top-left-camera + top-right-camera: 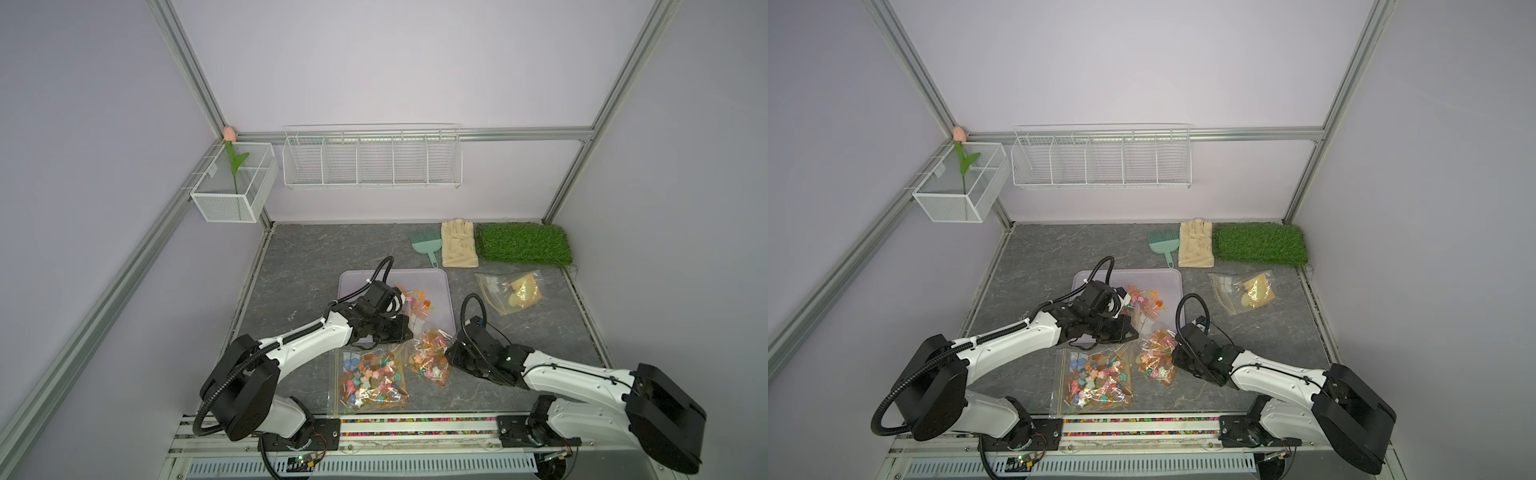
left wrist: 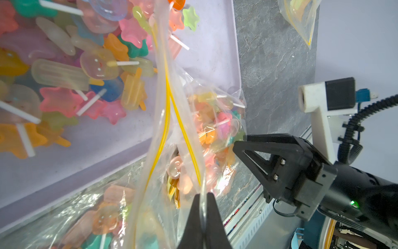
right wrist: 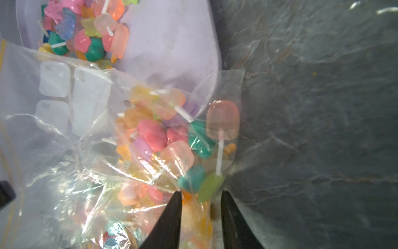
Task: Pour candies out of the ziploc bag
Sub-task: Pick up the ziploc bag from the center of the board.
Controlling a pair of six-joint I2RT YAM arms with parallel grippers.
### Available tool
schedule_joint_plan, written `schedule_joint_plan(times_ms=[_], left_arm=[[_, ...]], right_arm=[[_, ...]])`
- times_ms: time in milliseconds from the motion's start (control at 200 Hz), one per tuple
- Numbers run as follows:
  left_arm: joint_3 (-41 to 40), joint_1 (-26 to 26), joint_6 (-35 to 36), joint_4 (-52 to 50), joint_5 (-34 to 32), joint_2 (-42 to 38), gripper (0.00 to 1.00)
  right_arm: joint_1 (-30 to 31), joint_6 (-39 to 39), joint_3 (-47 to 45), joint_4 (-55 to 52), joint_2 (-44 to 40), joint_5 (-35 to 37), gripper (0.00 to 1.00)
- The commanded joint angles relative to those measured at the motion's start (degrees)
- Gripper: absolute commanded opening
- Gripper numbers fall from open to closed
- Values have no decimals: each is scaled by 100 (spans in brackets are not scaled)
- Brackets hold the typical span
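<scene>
With left claw [image 2: 203, 195] pinched shut on the ziploc bag [image 1: 428, 353] at six o'clock of the tray [image 1: 415, 271], close the gaping right claw [image 3: 200, 193] on the bag's bottom corner and lift, spilling remaining candies [image 3: 153, 133].

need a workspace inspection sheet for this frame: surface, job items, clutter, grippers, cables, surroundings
Surface: grey marbled tabletop.
Job's things: bag open, mouth at tray; some candies in tray, many in bag.
Clutter: second candy bag, brush, glove, grass mat, bag of yellow pieces.
Grippers: left gripper shut on bag's rim; right gripper has jaws apart astride its bottom corner.
Cables: hose loops above each wrist.
Surroundings: wire rack, mesh basket with tulip.
</scene>
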Motion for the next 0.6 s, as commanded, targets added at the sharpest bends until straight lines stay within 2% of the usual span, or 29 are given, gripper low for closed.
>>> schedule_joint_plan(times_ms=[0, 595], left_arm=[[195, -27, 8, -64, -56, 82, 0], [201, -92, -23, -62, -83, 99, 0]], right_arm=[[-30, 26, 67, 68, 113, 94, 35], [-27, -122, 181, 231, 154, 105, 7]])
